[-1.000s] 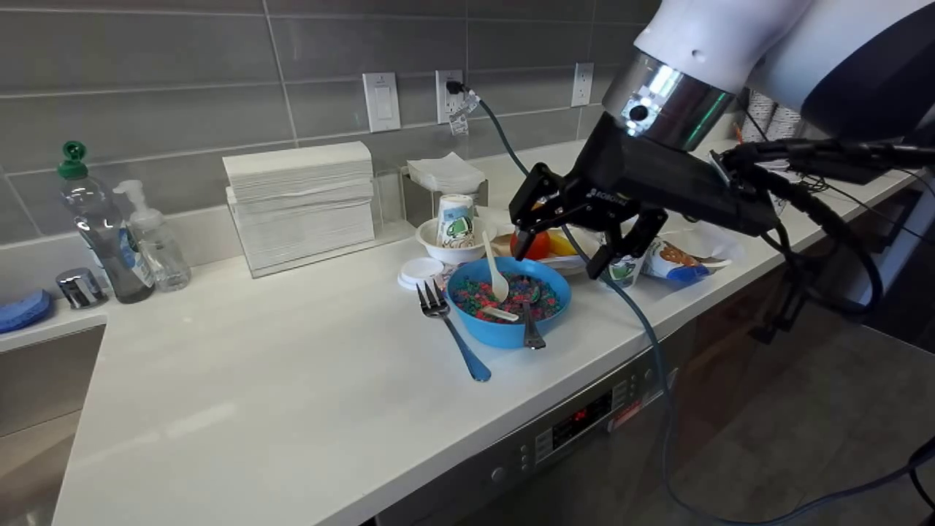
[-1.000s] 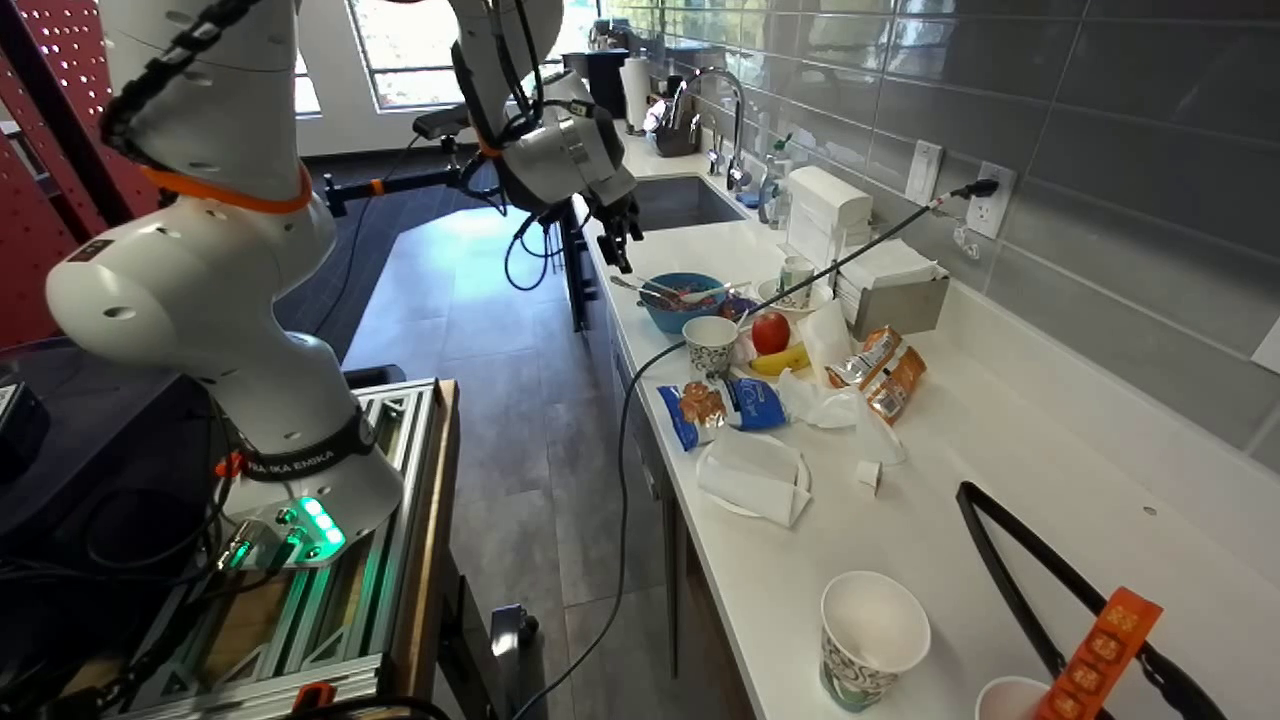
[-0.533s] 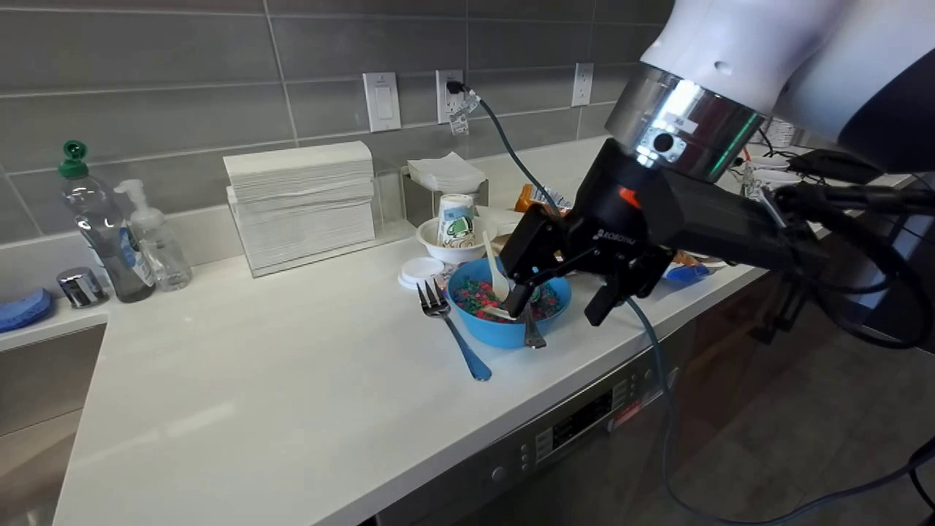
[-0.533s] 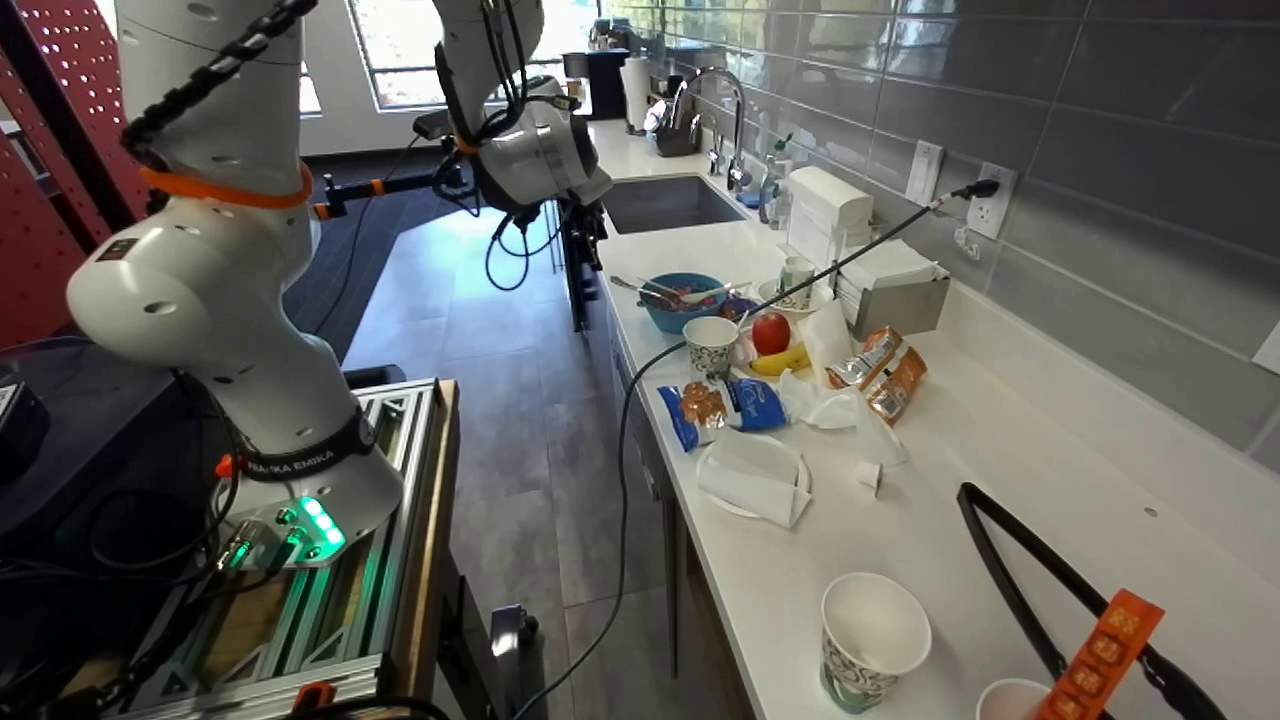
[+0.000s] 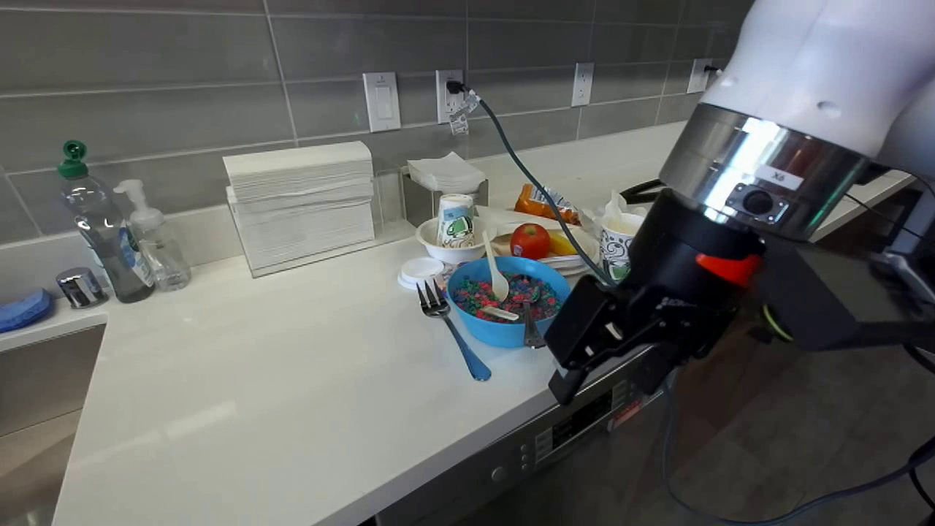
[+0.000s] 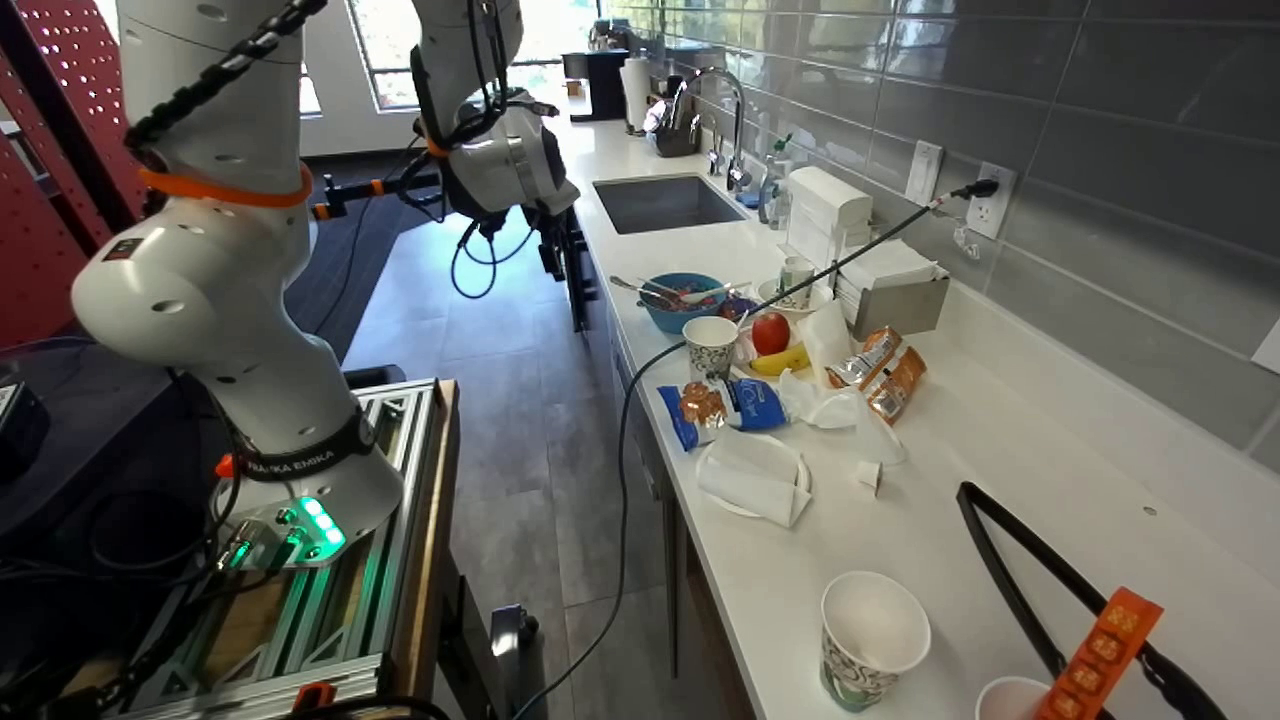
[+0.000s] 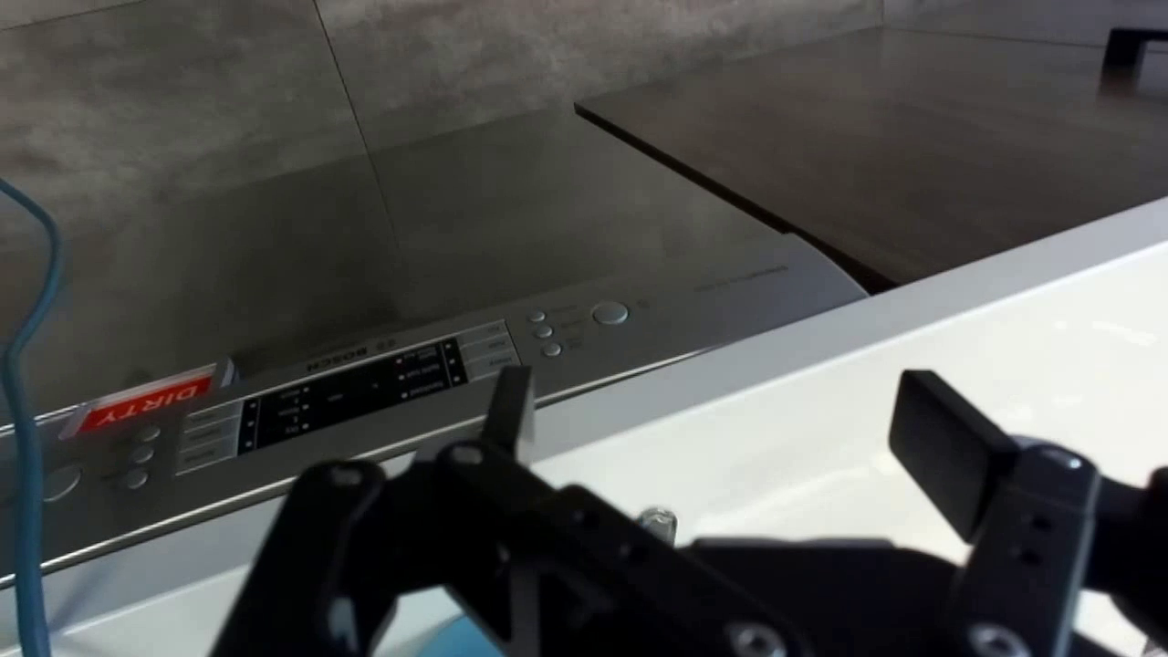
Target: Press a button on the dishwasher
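The dishwasher [image 5: 475, 478] is the grey metallic front below the counter edge in an exterior view. In the wrist view, its control strip shows a dark display [image 7: 356, 392], a large round button [image 7: 610, 313] and small round buttons [image 7: 543, 332]. My gripper [image 7: 730, 429] is open and empty. Its left finger overlaps the strip beside the display in the wrist view; the other is over the white counter. In both exterior views the gripper [image 5: 606, 380] [image 6: 552, 262] is at the counter's front edge, in the first covering part of the strip. I cannot tell whether it touches.
A blue bowl [image 5: 497, 334] with spoons stands beside the gripper on the white counter [image 5: 292, 365]. A fork [image 5: 466, 353] lies next to it. A blue cable [image 7: 26, 493] hangs over the counter edge. A red DIRTY sign [image 7: 146, 401] is on the dishwasher.
My gripper has moved down and outward, from above the counter near the bowl to its front edge. It stays open. Red digits seen on the display one second ago do not show now.
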Tool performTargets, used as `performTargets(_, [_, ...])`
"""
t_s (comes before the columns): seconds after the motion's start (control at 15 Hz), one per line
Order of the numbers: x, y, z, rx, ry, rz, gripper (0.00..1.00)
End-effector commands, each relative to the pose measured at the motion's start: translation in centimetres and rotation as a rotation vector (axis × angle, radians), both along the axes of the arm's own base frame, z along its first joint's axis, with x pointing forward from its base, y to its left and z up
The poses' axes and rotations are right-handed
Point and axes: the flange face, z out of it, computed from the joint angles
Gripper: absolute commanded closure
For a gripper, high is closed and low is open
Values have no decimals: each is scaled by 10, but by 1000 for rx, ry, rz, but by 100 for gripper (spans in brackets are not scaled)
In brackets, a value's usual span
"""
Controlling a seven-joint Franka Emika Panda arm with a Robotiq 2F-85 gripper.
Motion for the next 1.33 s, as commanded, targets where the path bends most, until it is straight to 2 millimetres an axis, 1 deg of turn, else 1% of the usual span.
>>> performTargets(0.0, [-21, 2, -12, -22, 8, 71, 0])
performTargets(0.07, [-25, 5, -14, -22, 10, 85, 0])
performTargets(0.2, [-26, 9, -18, -45, -24, 90, 0])
performTargets(0.27, [-25, 11, -22, -50, -30, 96, 25])
performTargets(0.33, [-24, 12, -27, -63, -38, 96, 28])
performTargets(0.4, [-21, 12, -32, -77, -49, 90, 34])
performTargets(0.47, [-18, 13, -39, -80, -42, 89, 44])
performTargets(0.6, [-12, 16, -53, -90, -37, 77, 58])
performTargets(0.67, [-10, 18, -61, -94, -31, 71, 66])
performTargets(0.73, [-6, 23, -68, -97, -35, 59, 73])
performTargets(0.8, [-4, 26, -79, -107, -26, 51, 82])
performTargets(0.93, [2, 32, -98, -123, -21, 32, 96])
performTargets(1.0, [-3, 20, -76, -103, -19, 58, 79])
performTargets(1.13, [0, 27, -90, -113, -8, 47, 95])
performTargets(1.27, [1, 30, -95, -111, -2, 46, 96])
